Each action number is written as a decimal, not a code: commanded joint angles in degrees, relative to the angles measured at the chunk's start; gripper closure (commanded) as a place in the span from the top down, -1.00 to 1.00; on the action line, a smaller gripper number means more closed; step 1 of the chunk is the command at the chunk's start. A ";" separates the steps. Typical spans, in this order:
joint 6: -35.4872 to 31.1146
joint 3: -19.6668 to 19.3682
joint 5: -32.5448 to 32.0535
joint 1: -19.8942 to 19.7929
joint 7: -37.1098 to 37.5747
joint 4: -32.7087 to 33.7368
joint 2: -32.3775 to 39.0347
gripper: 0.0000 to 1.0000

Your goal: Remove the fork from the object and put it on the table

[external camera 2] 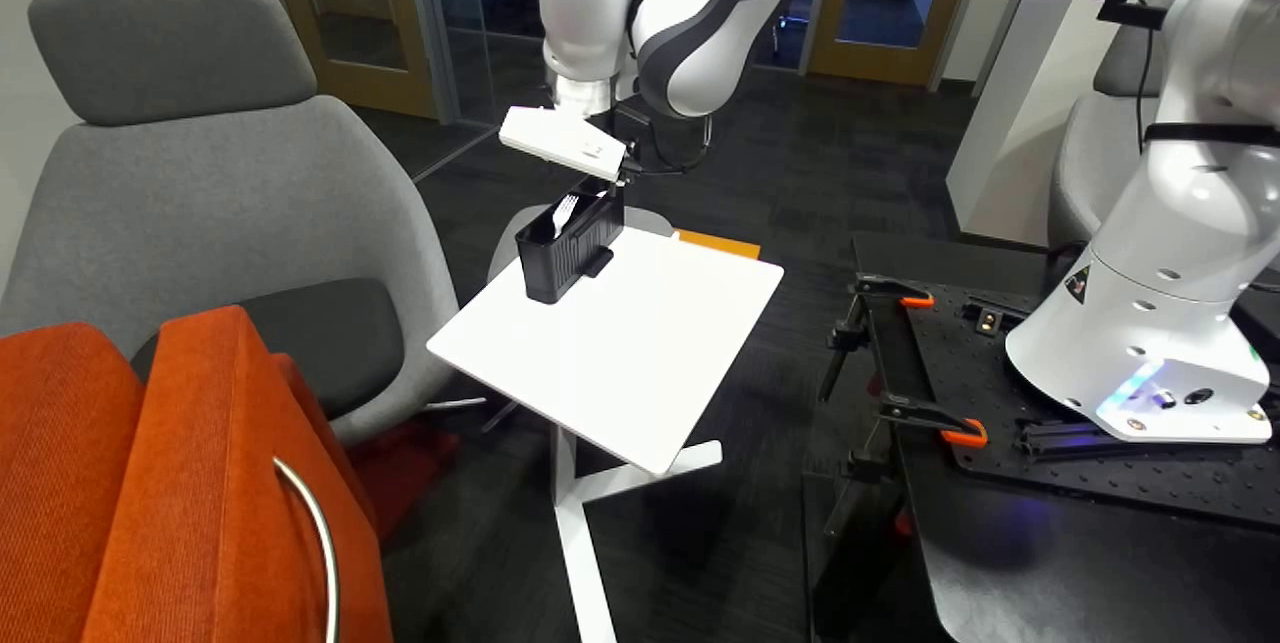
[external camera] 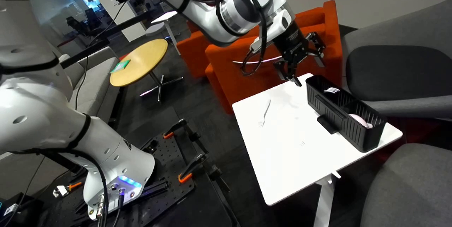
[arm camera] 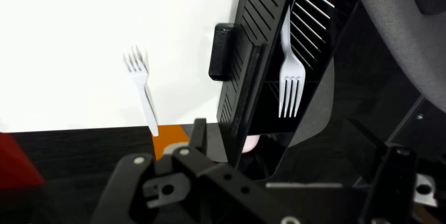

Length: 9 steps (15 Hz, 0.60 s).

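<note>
One fork (arm camera: pixel 292 67) lies inside the black rack (external camera: pixel 328 108), and a second fork (arm camera: pixel 141 86) is on the white tabletop (external camera: pixel 289 163). The arm (external camera: pixel 208 17) reaches out, bent, and its tool (external camera: pixel 310 73) points downward above the rack, fingers wide apart.

blurred fingers (arm camera: pixel 200 135), table (arm camera: pixel 76 77) cut off in wrist view, pink item (arm camera: pixel 251 143) partly hidden

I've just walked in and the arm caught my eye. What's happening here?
A robot arm has its gripper open and empty near the black rack, so nothing is being held. One white fork lies on the white table; a second fork is in the rack, along with something pink. The job is to bring a fork out of the rack onto the table.
</note>
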<state>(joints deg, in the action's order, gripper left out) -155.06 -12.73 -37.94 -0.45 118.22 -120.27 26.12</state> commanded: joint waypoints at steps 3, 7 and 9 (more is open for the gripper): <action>-0.53 -1.61 3.88 1.16 -3.50 1.65 1.02 0.53; -1.18 -1.25 7.88 0.64 -8.90 3.48 2.58 0.41; -1.13 -1.57 10.24 1.04 -11.63 4.51 3.86 0.35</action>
<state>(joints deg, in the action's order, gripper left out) -155.07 -13.46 -31.10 -0.06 110.59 -118.03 27.57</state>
